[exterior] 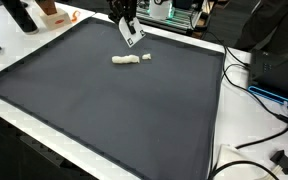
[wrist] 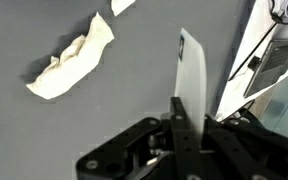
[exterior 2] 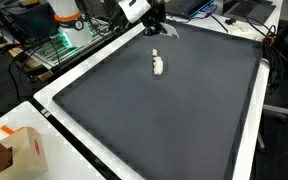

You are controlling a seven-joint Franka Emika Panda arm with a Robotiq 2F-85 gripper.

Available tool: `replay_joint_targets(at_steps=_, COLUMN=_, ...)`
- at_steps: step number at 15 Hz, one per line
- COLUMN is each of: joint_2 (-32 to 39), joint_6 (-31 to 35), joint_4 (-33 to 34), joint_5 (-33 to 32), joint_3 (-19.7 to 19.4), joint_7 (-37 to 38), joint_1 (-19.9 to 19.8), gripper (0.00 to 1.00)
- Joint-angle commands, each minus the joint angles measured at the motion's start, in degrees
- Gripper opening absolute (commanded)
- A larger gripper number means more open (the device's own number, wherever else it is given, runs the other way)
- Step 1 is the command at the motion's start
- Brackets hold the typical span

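My gripper hangs over the far edge of a dark grey mat, also shown in the other exterior view. In the wrist view the jaws are shut on a thin flat white strip that sticks out past the fingertips; it also shows in an exterior view. A crumpled white wad lies on the mat a short way in front of the gripper, with a small white scrap beside it. Both show in the wrist view and in an exterior view.
The mat lies on a white table. A cardboard box stands at one corner. Cables and a black connector lie beside the mat. Equipment and clutter stand behind the gripper.
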Motion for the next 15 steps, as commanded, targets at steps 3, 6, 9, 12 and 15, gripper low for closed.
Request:
replay_joint_targets(at_steps=3, joint_2=2.6, joint_6=-1.9, joint_4=0.0, joint_5=5.7, joint_3=-0.6, joint_7=-0.9, joint_1=-2.3, gripper=0.01)
replay_joint_targets(at_steps=6, joint_2=3.8, joint_6=-1.9, joint_4=0.1, joint_5=6.8, joint_3=-0.7, joint_7=0.4, joint_1=-3.0, gripper=0.01)
replay_joint_targets(at_steps=9, joint_2=4.9, joint_6=-1.4, joint_4=0.2, joint_5=6.9, joint_3=-0.7, joint_7=2.0, joint_1=-3.3, gripper=0.01)
replay_joint_targets(at_steps=12, joint_2=5.8, joint_6=-1.1, joint_4=0.2, joint_5=6.4, joint_3=-0.6, joint_7=3.9, joint_1=-3.4, gripper=0.01)
replay_joint_targets(at_steps=15, joint_2=6.3, joint_6=-1.0, joint_4=0.1, joint_5=5.7, joint_3=-0.5, joint_7=7.3, joint_1=-3.2, gripper=0.01)
